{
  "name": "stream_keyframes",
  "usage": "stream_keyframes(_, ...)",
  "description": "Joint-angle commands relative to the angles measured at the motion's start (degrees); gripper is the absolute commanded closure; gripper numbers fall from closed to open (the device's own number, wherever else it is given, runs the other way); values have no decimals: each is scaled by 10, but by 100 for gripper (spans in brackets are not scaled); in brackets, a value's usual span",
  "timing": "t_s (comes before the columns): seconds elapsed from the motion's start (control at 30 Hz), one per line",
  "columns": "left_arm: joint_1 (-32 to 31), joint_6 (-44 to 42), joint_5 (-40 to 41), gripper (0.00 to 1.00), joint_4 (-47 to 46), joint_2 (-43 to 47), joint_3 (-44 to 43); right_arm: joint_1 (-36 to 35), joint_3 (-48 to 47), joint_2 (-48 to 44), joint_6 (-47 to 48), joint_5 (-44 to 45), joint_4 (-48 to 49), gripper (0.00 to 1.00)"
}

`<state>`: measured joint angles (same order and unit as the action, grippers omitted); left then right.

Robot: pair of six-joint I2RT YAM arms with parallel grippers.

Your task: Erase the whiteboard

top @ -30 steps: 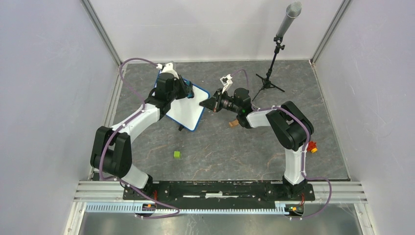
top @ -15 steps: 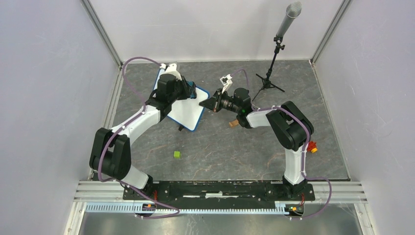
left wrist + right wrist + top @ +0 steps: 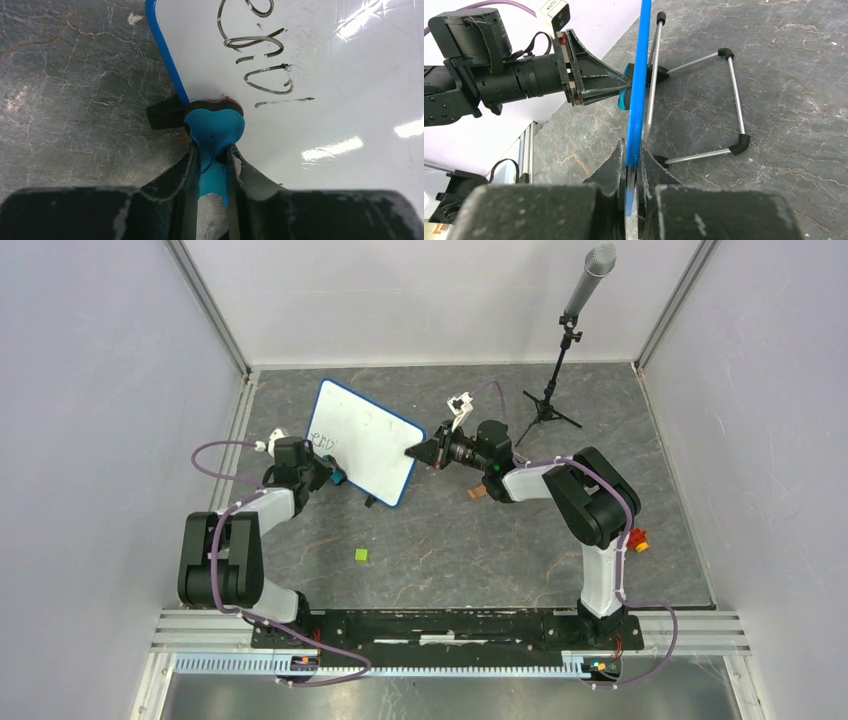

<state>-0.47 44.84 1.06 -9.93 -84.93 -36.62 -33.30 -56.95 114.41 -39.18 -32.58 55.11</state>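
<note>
The whiteboard (image 3: 365,445) stands tilted on wire legs, blue-framed, with black handwriting (image 3: 322,439) near its left edge. My left gripper (image 3: 330,477) is shut on a blue eraser (image 3: 215,125), which touches the board's lower left edge, just below the handwriting (image 3: 260,55). My right gripper (image 3: 418,451) is shut on the board's right edge. In the right wrist view the blue frame (image 3: 639,85) runs edge-on between my right gripper's (image 3: 633,162) fingers, and the left gripper (image 3: 589,75) with the eraser (image 3: 624,97) presses on the far side.
A microphone on a tripod stand (image 3: 560,360) stands at the back right. A small green cube (image 3: 361,555) lies near the front. A small brown object (image 3: 478,492) and a red-orange one (image 3: 637,538) lie near the right arm. The board's wire legs (image 3: 734,100) spread behind it.
My left arm has swung from over the board's top left down to its near left edge, uncovering the board and its handwriting. The right gripper has kept its hold.
</note>
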Motion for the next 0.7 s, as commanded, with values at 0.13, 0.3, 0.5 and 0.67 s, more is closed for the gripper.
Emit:
stream_keyframes(0.13, 17, 19, -19, 82, -23, 1, 4, -20, -11, 8, 32, -63, 3, 100)
stream_keyframes(0.3, -28, -25, -33, 82, -19, 17, -51, -20, -12, 9, 31, -64, 3, 100)
stream_keyframes(0.5, -76, -79, -37, 80, -1, 30, -147, -20, -12, 11, 31, -64, 3, 100)
stream_keyframes(0.67, -80, -77, -21, 77, 10, 21, -175, -20, -13, 13, 29, -65, 5, 100)
